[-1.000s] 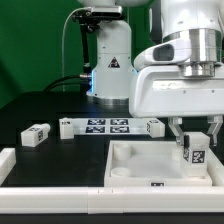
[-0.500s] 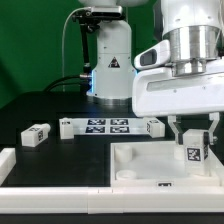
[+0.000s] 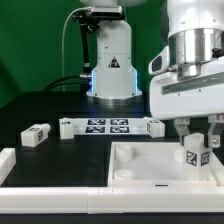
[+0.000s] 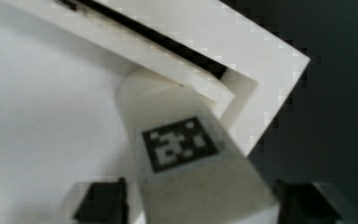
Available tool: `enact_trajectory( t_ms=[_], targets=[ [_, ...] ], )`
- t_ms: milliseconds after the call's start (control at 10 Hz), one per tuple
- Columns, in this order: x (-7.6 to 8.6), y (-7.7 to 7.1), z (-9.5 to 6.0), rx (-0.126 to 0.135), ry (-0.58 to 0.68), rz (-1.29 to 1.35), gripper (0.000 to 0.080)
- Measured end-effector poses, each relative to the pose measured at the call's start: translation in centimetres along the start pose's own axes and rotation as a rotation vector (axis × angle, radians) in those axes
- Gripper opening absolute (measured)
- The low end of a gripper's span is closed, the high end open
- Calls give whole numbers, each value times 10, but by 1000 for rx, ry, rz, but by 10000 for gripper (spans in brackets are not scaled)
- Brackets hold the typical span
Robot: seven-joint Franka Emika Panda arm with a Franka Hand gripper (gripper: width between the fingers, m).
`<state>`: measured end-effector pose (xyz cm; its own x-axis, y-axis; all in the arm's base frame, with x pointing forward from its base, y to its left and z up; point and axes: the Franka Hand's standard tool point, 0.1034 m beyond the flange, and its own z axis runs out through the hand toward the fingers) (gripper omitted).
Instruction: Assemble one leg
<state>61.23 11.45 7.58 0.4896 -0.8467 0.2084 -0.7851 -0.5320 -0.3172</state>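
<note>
Gripper [image 3: 195, 146] releasing leg [image 3: 196, 155] over tabletop [image 3: 135, 165] corner, wrist view shows leg tag [image 4: 183, 142] close, corner walls behind.

White tagged leg [image 3: 195, 155] [image 4: 186, 150], upright, being released over the tabletop corner

Black surface [image 3: 40, 160] seen across foreground of exterior view — matte, evenly lit, no strong shadows. Green backdrop [image 3: 30, 45] hung behind, darker toward upper corners. White raised border [image 3: 50, 201] laid along near edge of surface. Marker board [image 3: 110, 126] fixed flat toward rear of surface. Dark cable [image 3: 68, 82] draped in front of backdrop. Blue glow [image 3: 93, 78] noted at centre rear — source unclear.
</note>
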Motion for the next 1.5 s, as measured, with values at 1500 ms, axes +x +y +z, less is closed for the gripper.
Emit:
enact_trajectory(
  t_ms=[1500],
  targets=[
    [9, -1, -2, -70, -91, -1684, 649]
  ],
)
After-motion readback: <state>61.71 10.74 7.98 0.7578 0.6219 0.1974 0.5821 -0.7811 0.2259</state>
